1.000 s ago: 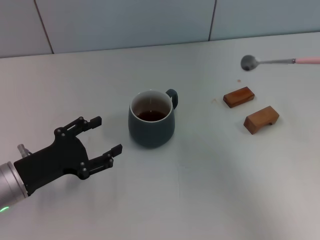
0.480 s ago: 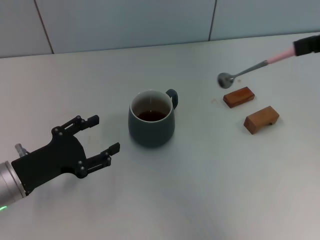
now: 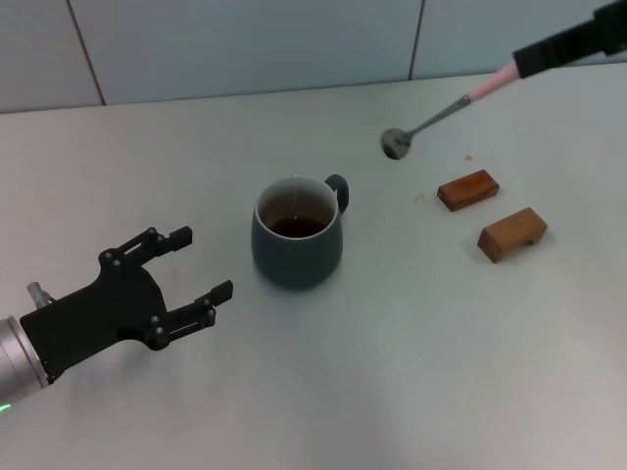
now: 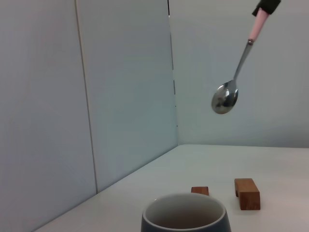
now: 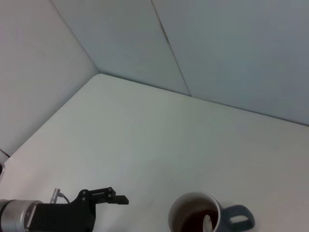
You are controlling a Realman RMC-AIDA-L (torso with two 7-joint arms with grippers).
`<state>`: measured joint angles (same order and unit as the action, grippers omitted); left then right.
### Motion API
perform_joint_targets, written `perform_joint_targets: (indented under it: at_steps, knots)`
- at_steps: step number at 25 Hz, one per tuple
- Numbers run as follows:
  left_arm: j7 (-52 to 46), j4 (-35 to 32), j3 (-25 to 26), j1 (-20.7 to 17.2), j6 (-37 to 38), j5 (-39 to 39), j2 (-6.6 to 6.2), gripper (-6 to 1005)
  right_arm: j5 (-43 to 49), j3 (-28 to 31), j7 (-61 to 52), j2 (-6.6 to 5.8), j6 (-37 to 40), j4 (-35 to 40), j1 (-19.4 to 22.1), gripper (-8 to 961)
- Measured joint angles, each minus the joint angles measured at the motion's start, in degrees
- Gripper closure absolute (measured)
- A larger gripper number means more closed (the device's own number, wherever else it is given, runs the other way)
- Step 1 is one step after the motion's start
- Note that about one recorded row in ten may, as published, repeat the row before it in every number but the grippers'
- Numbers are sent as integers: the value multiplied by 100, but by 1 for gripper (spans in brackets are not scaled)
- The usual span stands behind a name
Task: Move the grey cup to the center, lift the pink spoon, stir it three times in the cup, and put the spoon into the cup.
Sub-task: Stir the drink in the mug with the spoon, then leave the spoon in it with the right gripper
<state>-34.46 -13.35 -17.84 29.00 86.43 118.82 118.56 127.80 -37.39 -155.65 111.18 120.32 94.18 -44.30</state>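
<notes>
The grey cup (image 3: pixel 297 232) stands upright mid-table, with brown liquid inside and its handle toward the far right. It also shows in the left wrist view (image 4: pixel 183 215) and the right wrist view (image 5: pixel 200 220). My right gripper (image 3: pixel 529 59) reaches in from the far right, shut on the pale pink handle of the pink spoon (image 3: pixel 436 117). The spoon hangs in the air, bowl down and tilted toward the cup, up and to the right of it. It hangs high in the left wrist view (image 4: pixel 225 99). My left gripper (image 3: pixel 203 262) is open and empty, left of the cup.
Two brown wooden blocks (image 3: pixel 467 190) (image 3: pixel 512 234) lie on the white table (image 3: pixel 411 372) right of the cup, below the spoon's path. A pale wall runs along the table's far edge.
My right gripper has carried the spoon leftward toward the cup, its bowl now tilted downward. My left gripper has drawn back slightly from the cup. The cup has not moved.
</notes>
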Motion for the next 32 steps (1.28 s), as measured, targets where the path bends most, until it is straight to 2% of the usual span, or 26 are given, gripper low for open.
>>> perform_joint_targets:
  at_steps: [3,8,12,23,32]
  knots:
    - [-5,-1,0,13,3,0,0,193,209,-153,30,-51,-166,-402,-303,832]
    - [-10,-2,0,29,6,0,0,193,293,-586,39,-139,-623,-990,-508,832]
    - [-15,-1,0,34,7,0,0,193,364,-736,50,-158,-820,-1320,-645,832]
    - [-17,-1,0,44,6,0,0,194,661,-1357,164,-141,-1393,-2384,-1119,833]
    - [-18,-1,32,55,-18,0,0,194,835,-1555,429,-110,-1838,-3267,-1373,833]
